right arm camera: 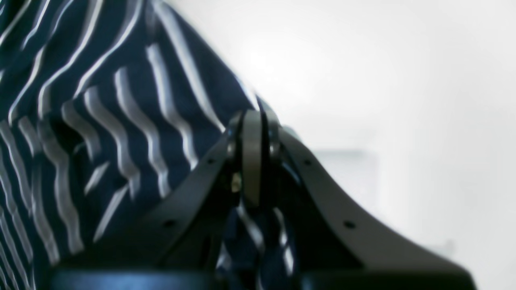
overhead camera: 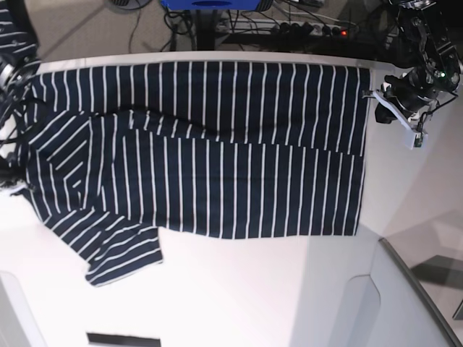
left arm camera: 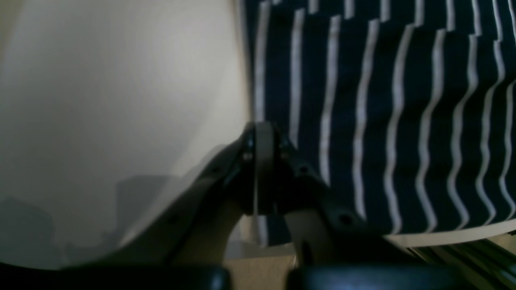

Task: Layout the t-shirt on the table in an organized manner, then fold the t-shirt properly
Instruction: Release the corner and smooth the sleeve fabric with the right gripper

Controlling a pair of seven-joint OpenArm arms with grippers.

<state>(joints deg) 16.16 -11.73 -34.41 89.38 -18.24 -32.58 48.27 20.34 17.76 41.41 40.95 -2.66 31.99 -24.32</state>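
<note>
Spread sideways across the far half of the table (overhead camera: 239, 289): the t-shirt (overhead camera: 217, 159), navy with thin white stripes, its long top edge lying along the table's far rim, hem at the base view's right, shoulders and sleeves at its left, one sleeve splayed toward the near side. Folded over on itself along the far strip, judging by the crease line running across the body. Pinched at the sleeve end only: left gripper (left arm camera: 258, 169) with jaws pressed together above the hem edge, striped cloth showing below the fingertips at the very edge of the fabric; right gripper (right arm camera: 254, 161) likewise clamped tight, a bunch of striped cloth caught between and hanging beneath the fingers. In the base view, right arm mostly out of frame at the left edge, left arm at the right edge by the hem. Probably the layout step, or the start of a lengthwise fold, with only the sleeve end gripped. Next move, most likely: letting go with the right gripper and taking a fresh hold of the shirt.
</note>
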